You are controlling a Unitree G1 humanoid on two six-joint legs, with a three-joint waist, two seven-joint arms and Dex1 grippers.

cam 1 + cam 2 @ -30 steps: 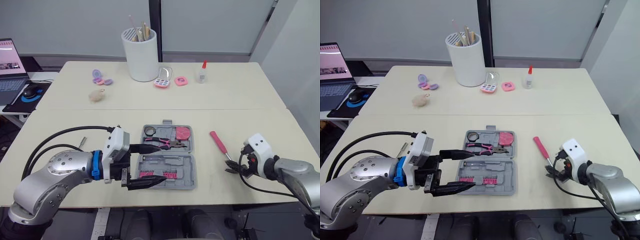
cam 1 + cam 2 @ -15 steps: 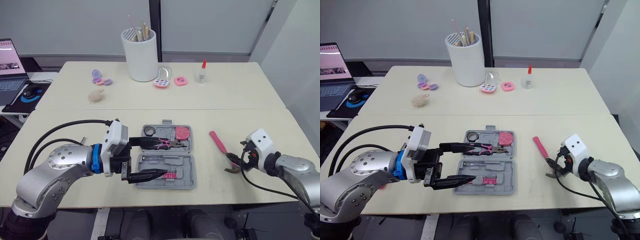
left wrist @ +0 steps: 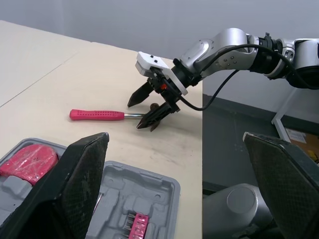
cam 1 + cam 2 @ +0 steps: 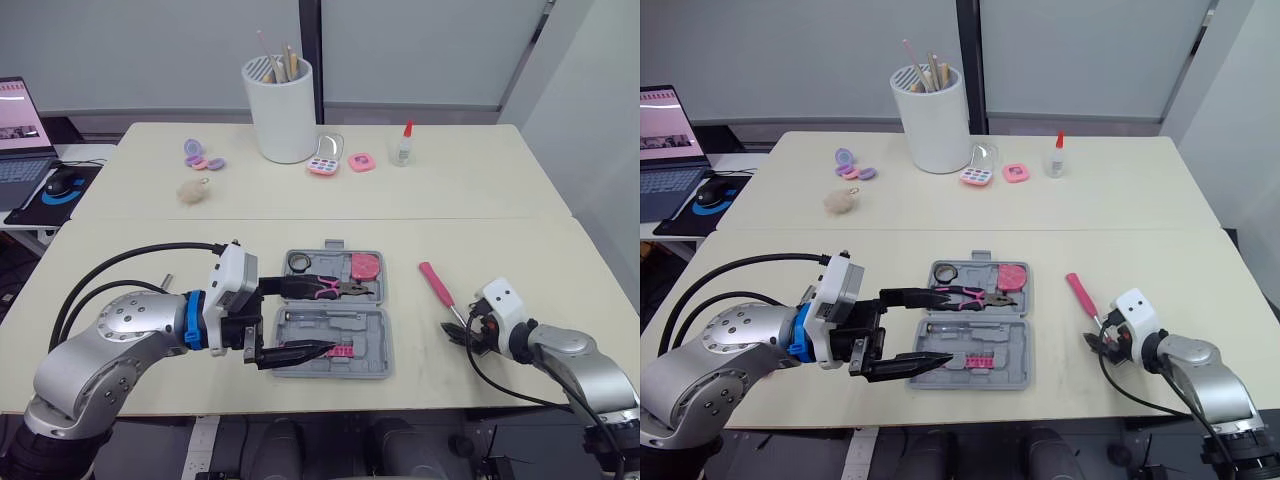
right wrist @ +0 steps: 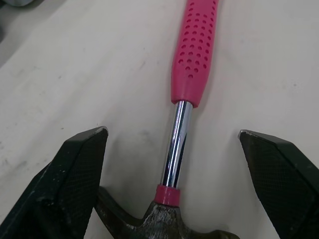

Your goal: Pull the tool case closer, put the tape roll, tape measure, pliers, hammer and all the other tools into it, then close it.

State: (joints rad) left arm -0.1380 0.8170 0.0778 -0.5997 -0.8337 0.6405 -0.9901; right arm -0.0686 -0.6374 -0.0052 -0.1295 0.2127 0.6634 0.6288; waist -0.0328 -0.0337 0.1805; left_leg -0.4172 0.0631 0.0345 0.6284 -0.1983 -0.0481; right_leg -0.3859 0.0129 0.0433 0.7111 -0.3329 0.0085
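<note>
Judging by how things lie, the job is more than half done. The grey plastic tool case (image 4: 372, 340) lies open at lower centre of the cream bench (image 4: 500, 250). Its upper half holds the black tape roll (image 4: 298, 262), the pink-handled pliers (image 4: 330, 288) and the round pink tape measure (image 4: 366, 266). Its lower half holds a pink strip of bits (image 4: 338, 349) and a slim metal driver (image 4: 325, 315). The pink-handled hammer (image 4: 437, 283) lies outside on the bench, right of the case. The right end effector (image 5: 172, 133) is spread apart astride its steel shaft just above the head, not clamped. The left end effector (image 4: 325, 317) hangs wide apart over the case's left side, gripping nothing. Stowing the hammer and closing the case are not yet done.
</note>
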